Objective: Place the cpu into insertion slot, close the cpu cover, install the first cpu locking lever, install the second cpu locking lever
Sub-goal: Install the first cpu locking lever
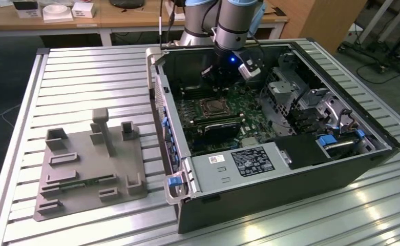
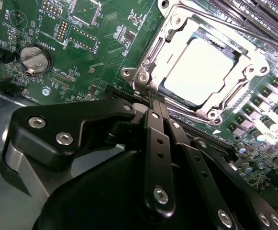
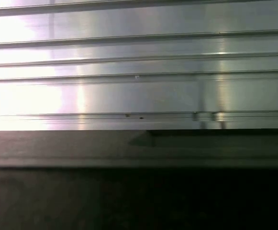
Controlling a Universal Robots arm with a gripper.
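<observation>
Gripper (image 2: 155,103), closed narrow on nothing evident, sits at the corner of the lowered cpu cover (image 2: 170,48) over the cpu (image 2: 201,72); a slip could gouge the motherboard (image 2: 91,62).

A slatted aluminium bench (image 1: 83,66) carries two things; an open black computer case (image 1: 275,192) stands toward the exterior view's right; a grey moulded fixture plate (image 1: 83,169) lies flat just beside it, toward the left; the bare slats gleam.

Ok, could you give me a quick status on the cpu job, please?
Gripper shut, tips at the socket corner. Cpu seated, cpu cover down over it.
</observation>
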